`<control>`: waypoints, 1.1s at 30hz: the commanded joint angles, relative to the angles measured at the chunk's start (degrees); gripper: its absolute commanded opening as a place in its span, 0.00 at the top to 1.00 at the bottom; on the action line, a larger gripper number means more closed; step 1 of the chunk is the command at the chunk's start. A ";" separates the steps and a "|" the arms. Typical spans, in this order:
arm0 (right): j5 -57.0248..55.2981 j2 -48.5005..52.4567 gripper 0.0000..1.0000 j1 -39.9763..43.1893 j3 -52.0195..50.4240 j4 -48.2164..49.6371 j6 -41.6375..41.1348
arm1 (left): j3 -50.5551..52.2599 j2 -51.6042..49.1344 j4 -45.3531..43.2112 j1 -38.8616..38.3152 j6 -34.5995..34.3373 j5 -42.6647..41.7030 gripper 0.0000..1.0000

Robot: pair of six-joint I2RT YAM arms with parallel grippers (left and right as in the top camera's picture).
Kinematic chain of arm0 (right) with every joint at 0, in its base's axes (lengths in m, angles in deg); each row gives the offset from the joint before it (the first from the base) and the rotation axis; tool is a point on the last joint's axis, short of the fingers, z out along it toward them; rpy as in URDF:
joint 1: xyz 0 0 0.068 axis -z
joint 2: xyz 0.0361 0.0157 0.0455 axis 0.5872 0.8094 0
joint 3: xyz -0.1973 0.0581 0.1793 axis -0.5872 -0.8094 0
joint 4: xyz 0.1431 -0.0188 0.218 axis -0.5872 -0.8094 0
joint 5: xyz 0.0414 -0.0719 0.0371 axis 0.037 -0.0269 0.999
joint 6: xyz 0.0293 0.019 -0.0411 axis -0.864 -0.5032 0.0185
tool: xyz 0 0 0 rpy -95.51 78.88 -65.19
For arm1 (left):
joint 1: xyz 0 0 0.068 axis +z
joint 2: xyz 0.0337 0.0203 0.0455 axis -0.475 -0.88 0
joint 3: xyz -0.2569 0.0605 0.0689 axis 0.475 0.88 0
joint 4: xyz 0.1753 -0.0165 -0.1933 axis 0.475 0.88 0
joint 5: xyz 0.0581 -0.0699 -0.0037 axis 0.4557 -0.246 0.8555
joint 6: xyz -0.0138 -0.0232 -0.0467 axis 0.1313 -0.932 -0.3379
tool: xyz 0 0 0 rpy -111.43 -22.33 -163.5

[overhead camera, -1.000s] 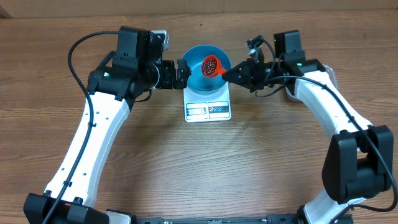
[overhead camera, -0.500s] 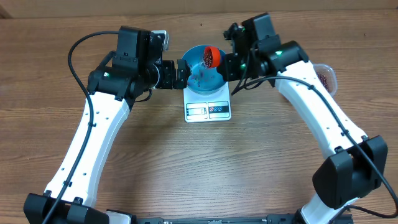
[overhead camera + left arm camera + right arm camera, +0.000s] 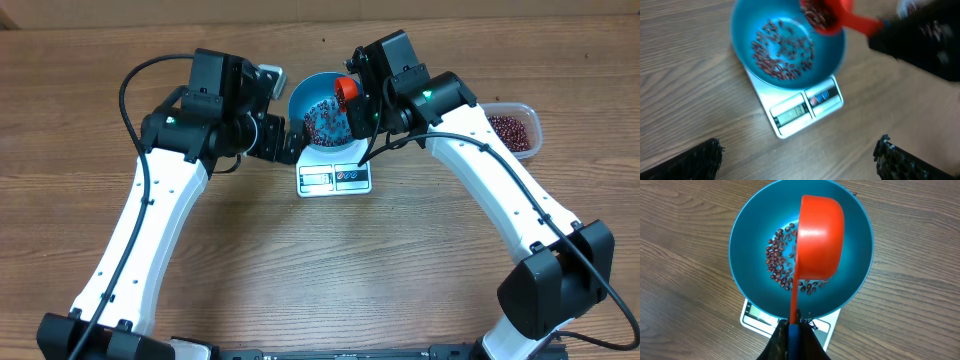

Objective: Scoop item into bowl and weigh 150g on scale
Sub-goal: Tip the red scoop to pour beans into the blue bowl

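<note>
The blue bowl (image 3: pixel 297 102) stands on the white scale (image 3: pixel 335 178) at the table's far middle. Dark red-brown beans (image 3: pixel 322 122) lie scattered over the bowl's bottom. My right gripper (image 3: pixel 360 116) is shut on the handle of an orange-red scoop (image 3: pixel 346 88), held above the bowl. In the right wrist view the scoop (image 3: pixel 820 235) is turned cup-down over the beans (image 3: pixel 777 262), with my right gripper (image 3: pixel 794 330) clamped on its handle. My left gripper (image 3: pixel 288 142) stands open and empty just left of the scale. In the left wrist view its fingers (image 3: pixel 700 160) sit wide apart, short of the scale (image 3: pixel 805 107).
A clear plastic tub (image 3: pixel 512 130) with more beans sits at the far right, beside my right arm. Both arms reach in from the near edge and crowd round the bowl. Bare wooden table surrounds the scale.
My right arm stayed over the bowl and turned the scoop over, and beans now lie in the bowl. The left gripper shifted slightly toward the scale's left corner, still open.
</note>
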 commanded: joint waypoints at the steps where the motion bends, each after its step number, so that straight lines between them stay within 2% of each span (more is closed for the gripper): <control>1: -1.18 0.26 0.96 0.00 2.14 0.22 0.55 | -1.66 4.79 2.60 -0.31 8.94 -4.20 0.00; 5: -1.20 0.26 0.96 0.00 2.14 0.22 1.79 | -1.66 8.09 8.63 -1.81 14.62 -3.63 0.00; 12: -1.18 0.26 0.96 0.00 2.12 1.36 2.95 | -1.62 9.25 14.99 -3.43 14.73 0.20 0.00; 19: -1.20 0.26 0.96 0.00 2.14 3.21 5.05 | -1.62 9.40 15.04 -3.52 5.07 9.70 0.01; 33: -3.13 0.26 0.96 -0.26 2.14 4.09 15.87 | -1.62 9.42 15.61 -3.50 3.48 9.86 0.01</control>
